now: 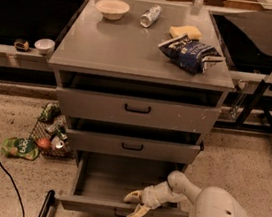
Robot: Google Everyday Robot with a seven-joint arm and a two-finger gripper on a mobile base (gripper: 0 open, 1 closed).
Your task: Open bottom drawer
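A robot's pale gripper [135,205] sits at the front edge of the bottom drawer [111,177], which is pulled well out of a grey cabinet [134,49]. Its two fingers [133,196] are spread apart and seem to straddle the drawer front's upper rim. Directly above the gripper are the middle drawer [170,151] and top drawer [91,105]. Higher still, the cabinet top holds a bowl [112,8], a can [150,15] and a dark snack bag [192,53]. To the gripper's left, litter [46,136] lies on the floor.
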